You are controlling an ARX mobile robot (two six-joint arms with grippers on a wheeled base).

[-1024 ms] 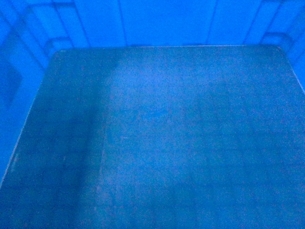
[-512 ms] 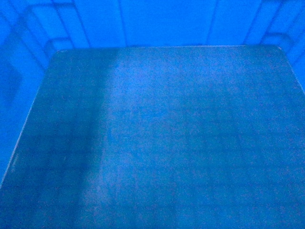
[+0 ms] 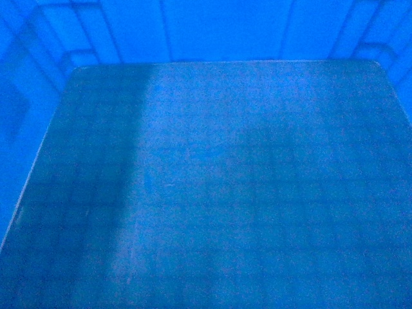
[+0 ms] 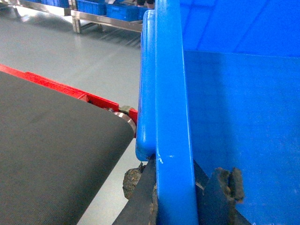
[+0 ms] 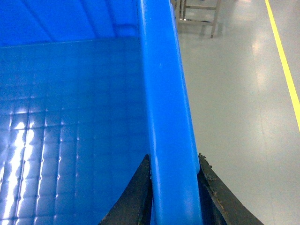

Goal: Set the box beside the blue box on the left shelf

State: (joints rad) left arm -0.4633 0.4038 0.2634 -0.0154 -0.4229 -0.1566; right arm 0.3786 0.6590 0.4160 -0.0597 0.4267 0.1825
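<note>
The big bright-blue plastic box (image 3: 212, 193) with its bumpy grid floor looks unchanged; both jaws pinch its thick smooth rim.

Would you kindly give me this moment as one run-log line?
left hand: shut on box rim | right hand: shut on opposite rim | box: empty | shelf: in view
</note>
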